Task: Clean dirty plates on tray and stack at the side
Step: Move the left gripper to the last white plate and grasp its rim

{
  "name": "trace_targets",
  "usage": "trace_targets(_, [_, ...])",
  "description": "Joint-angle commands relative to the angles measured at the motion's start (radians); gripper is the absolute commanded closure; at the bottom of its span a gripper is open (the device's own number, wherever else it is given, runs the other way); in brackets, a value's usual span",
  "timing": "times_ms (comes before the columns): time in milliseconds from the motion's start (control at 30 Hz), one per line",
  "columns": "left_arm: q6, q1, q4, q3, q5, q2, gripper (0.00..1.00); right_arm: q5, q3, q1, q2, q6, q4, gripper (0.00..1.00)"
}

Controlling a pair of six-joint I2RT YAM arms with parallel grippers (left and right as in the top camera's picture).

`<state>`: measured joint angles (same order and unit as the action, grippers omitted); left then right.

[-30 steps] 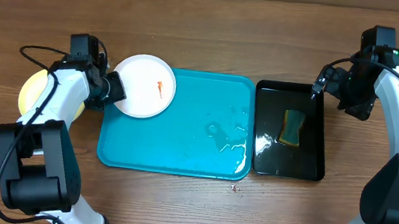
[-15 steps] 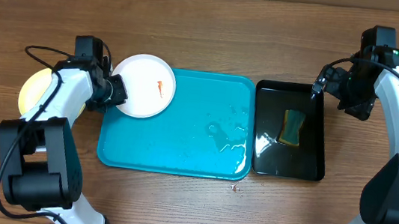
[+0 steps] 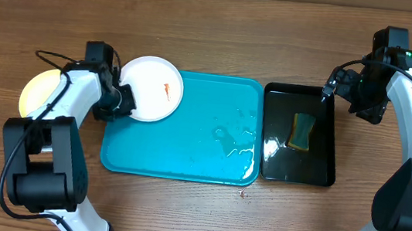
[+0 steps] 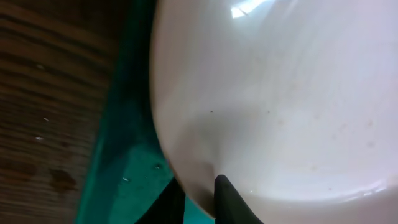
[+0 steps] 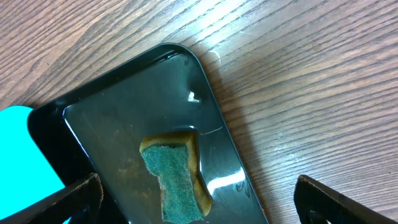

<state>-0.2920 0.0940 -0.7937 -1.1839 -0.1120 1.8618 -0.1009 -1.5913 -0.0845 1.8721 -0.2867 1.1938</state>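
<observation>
A white plate (image 3: 151, 88) with a small orange-red smear (image 3: 166, 89) hangs over the far-left corner of the turquoise tray (image 3: 186, 156). My left gripper (image 3: 124, 101) is shut on the plate's left rim. In the left wrist view the plate (image 4: 280, 93) fills the frame, its edge pinched between my two fingers (image 4: 200, 198) above the tray's rim (image 4: 124, 155). A pale yellow plate (image 3: 36, 88) lies on the table to the left, partly hidden by my left arm. No third plate shows. My right gripper (image 3: 339, 84) is open and empty over the black tray's far right corner.
A glossy black tray (image 3: 320, 171) stands right of the turquoise tray and holds a green-and-yellow sponge (image 3: 301, 132), which also shows in the right wrist view (image 5: 177, 180) between my wide-open fingers (image 5: 198, 193). Water puddles (image 3: 234, 138) lie on the turquoise tray's right half.
My left arm has shifted a little to the right, carrying the white plate slightly further over the tray. The right arm has not moved.
</observation>
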Motion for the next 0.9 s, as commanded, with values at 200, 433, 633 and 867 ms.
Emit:
trace_targets(200, [0.009,-0.109,-0.149,0.005,-0.049,0.016,0.84,-0.081,-0.010,0.000,-0.014,-0.010,-0.074,0.00])
trace_targets(433, [0.008,-0.132,-0.148,0.001,-0.045,0.016,0.65,-0.188,-0.005,0.015,-0.014,-0.010,0.074,0.25])
trace_targets(633, [0.008,-0.132,-0.098,-0.006,-0.045,0.016,0.61,-0.071,0.073,0.105,-0.014,-0.064,0.100,0.29])
trace_targets(867, [0.009,-0.132,-0.058,-0.008,-0.037,0.016,0.55,0.108,0.258,0.216,-0.014,-0.156,-0.093,0.23])
